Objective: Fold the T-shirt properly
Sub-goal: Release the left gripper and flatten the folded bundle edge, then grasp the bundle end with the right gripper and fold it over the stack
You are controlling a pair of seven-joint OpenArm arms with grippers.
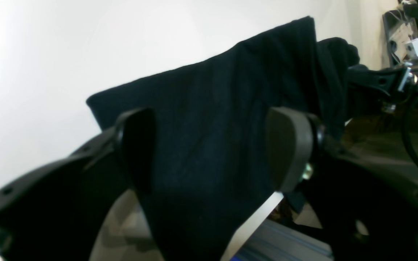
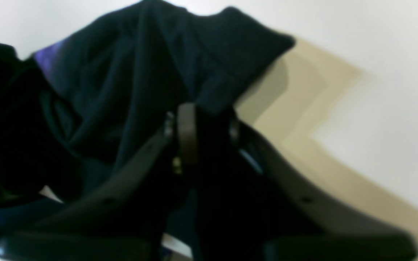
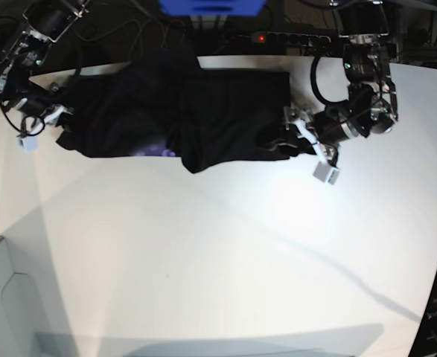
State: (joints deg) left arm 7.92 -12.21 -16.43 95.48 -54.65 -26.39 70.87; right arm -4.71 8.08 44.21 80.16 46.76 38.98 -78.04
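Left pincer (image 1: 212, 152) first, since its wrist view puts it nearest: we see its two pads spread wide apart with the black T-shirt (image 1: 223, 108) lying between and beyond them, and neither pad looks pressed onto the cloth, so we read it as wide apart and holding nothing. In the base view this pincer (image 3: 289, 132) sits at the shirt's near-right end, touching or just beside the folded edge; we cannot tell which.

Our right pincer (image 2: 203, 125) has its pads drawn close together on a bunched edge of the shirt (image 2: 129, 76), with a glimpse of purple print at that view's left. We judge it to be gripping the cloth, though the picture is blurred. From the base camera it (image 3: 58, 115) is at the opposite end of the garment.

Farther out, the T-shirt (image 3: 181, 111) lies along the far edge of the white desk (image 3: 225, 253), its long axis running side to side between the two arms, partly folded with a flap lapping over the middle. Only the right arm holds its end, so we think the coming move turns on the left pincer closing on the right-hand edge before the cloth is carried along that long axis.
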